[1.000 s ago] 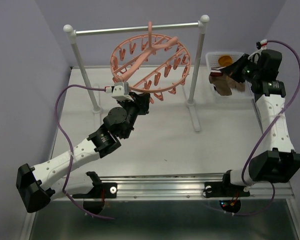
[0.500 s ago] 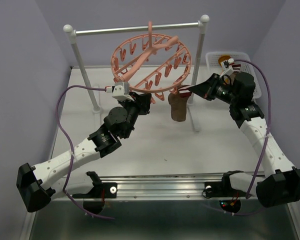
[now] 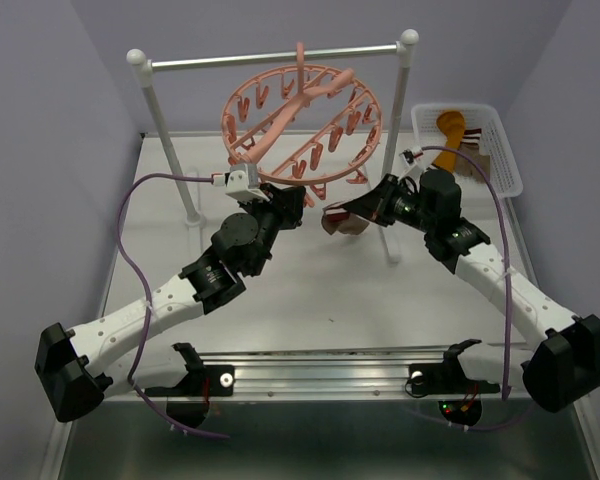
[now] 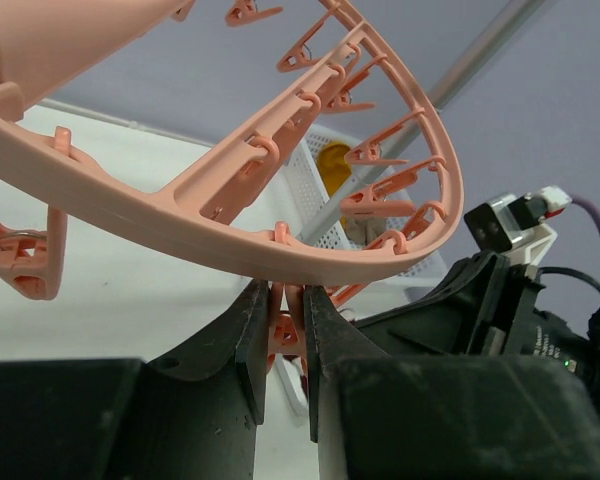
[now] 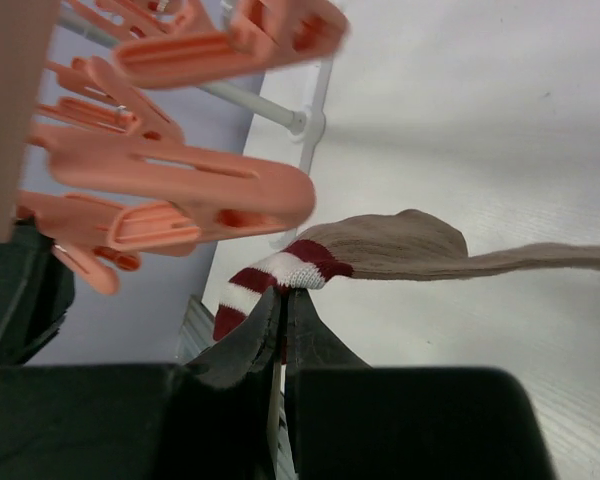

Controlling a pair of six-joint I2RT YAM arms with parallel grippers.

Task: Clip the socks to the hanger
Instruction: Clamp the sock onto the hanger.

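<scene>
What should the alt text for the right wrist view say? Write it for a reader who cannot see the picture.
The right gripper is shut on the red-and-white striped cuff of a brown sock, which trails right above the white table. Salmon-pink clips of the hanger hang close above and to the left.

Robot lab: purple-walled test table (image 3: 320,300)

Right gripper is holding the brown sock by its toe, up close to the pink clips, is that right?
Not quite. The right gripper holds the brown sock by its striped cuff, not its toe; the right wrist view shows this. It is indeed up close to the pink clips.
</scene>
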